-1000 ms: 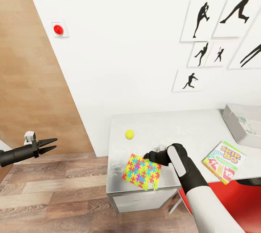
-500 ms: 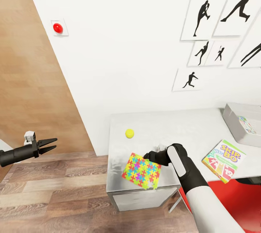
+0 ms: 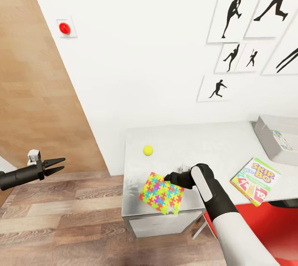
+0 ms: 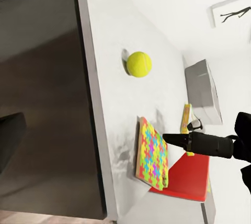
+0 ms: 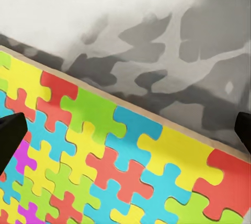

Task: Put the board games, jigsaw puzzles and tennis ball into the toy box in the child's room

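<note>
Head view: right gripper (image 3: 169, 177) at puzzle (image 3: 161, 193) far edge, puzzle overhanging table (image 3: 198, 141) front; right arm nearer.
Left wrist view: puzzle just below right fingertips.
Right wrist view: fingers (image 5: 10, 135) spread wide, straddling puzzle edge, nothing pinched.
Left gripper (image 3: 56, 165) wide open, well aside.

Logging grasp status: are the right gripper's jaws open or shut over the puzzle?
Open. In the right wrist view the two dark fingertips sit at opposite edges, with the jigsaw puzzle lying between them, ungripped.

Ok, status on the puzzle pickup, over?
Right gripper open, at jigsaw puzzle far edge, not gripping. Puzzle overhangs table front. Left gripper open, idle off-table. Tennis ball, Skip-Bo untouched; nothing blocking.
</note>
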